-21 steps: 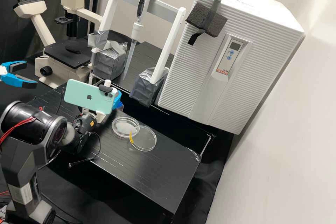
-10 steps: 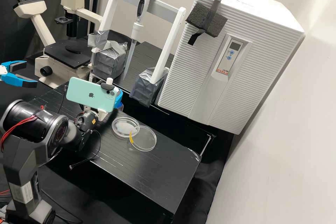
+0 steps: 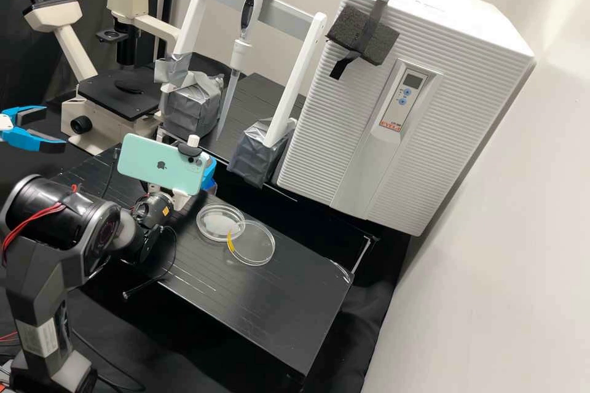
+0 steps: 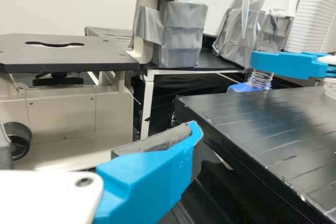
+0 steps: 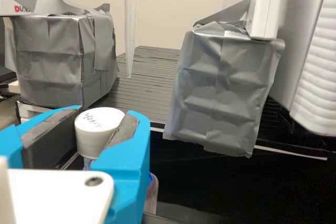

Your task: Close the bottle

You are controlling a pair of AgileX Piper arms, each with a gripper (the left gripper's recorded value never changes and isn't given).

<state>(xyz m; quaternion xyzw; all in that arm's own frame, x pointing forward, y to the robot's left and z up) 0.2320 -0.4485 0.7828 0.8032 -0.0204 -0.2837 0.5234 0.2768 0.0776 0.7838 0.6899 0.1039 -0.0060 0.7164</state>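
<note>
Left gripper (image 3: 54, 130) at far left, beside microscope (image 3: 104, 101), off bench (image 3: 276, 301): claw wide, nothing between fingers. Right gripper (image 5: 97, 125) at rear left part of bench: claw clamped on white cap (image 5: 101, 118), flat top up. Clear ribbed bottle (image 4: 260, 79) just under this gripper; whether cap touches bottle neck, cannot tell. More right, two petri dishes (image 3: 252, 244) lie on bench, rims touching.
</note>
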